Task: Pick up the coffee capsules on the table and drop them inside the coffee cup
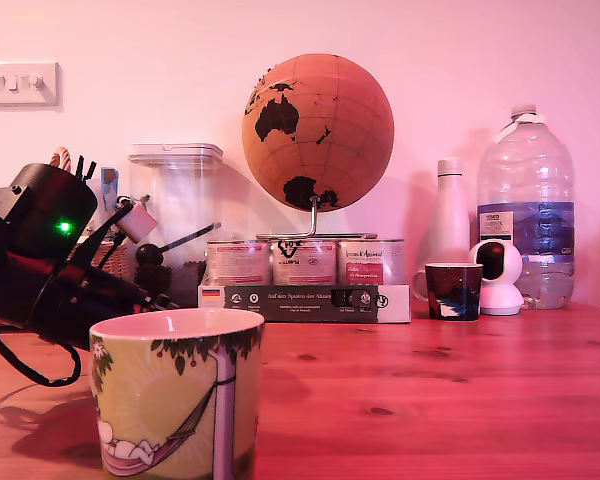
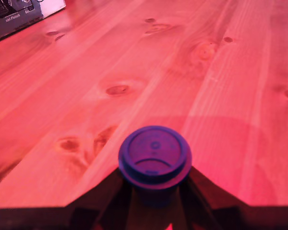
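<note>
We've got the capsule (image 2: 154, 155) clamped in the gripper (image 2: 153, 191), so let's center over the mug (image 1: 177, 390) before letting go, not clip its rim.

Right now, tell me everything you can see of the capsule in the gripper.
The capsule shows only in the wrist view, as a small round piece with a wider flanged rim and a flat face marked by faint raised rings. It looks bluish-purple in this pink light, so its true colour is unclear. It sits between the dark fingers of the gripper, flat face pointing toward the camera, above the wooden table. Its body is mostly hidden.
</note>
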Robot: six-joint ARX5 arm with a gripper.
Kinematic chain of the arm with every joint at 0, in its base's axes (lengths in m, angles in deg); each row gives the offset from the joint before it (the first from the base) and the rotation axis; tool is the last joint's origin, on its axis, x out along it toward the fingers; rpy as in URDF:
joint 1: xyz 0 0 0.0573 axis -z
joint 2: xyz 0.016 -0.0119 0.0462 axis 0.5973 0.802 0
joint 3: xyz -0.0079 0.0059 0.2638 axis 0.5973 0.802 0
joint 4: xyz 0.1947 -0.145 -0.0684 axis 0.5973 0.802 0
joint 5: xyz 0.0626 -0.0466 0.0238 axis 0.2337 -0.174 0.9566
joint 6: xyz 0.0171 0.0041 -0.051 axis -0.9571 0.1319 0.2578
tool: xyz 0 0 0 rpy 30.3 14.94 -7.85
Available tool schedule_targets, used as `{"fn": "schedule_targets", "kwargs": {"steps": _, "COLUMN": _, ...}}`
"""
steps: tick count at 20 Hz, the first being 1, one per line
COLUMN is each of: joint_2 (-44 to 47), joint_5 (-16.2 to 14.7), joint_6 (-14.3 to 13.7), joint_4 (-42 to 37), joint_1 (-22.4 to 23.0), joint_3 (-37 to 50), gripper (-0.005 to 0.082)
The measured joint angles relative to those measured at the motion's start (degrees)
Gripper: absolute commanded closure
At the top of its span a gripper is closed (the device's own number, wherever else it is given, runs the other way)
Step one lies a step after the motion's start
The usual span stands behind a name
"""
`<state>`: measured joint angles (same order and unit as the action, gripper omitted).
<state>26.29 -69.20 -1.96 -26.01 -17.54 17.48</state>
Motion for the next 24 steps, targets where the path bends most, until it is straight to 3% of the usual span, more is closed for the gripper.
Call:
{"fn": "schedule_targets", "kwargs": {"steps": 4, "joint_2": -0.37, "joint_5": -0.09, "joint_6": 1.31, "joint_4": 2.08, "joint_1": -0.04, "joint_3": -0.52, "gripper": 0.0609}}
{"fn": "schedule_targets", "kwargs": {"steps": 10, "joint_2": -4.87, "joint_5": 0.02, "joint_6": 1.46, "joint_4": 12.04, "joint_1": -1.16, "joint_3": -0.57, "gripper": 0.0609}}
{"fn": "schedule_targets", "kwargs": {"steps": 21, "joint_2": -22.99, "joint_5": 0.07, "joint_6": 1.55, "joint_4": 33.9, "joint_1": -3.87, "joint_3": -0.59, "gripper": 0.061}}
{"fn": "schedule_targets", "kwargs": {"steps": 24, "joint_2": -27.47, "joint_5": 1.4, "joint_6": 2.16, "joint_4": 39.28, "joint_1": -3.87, "joint_3": -0.59, "gripper": 0.0611}}
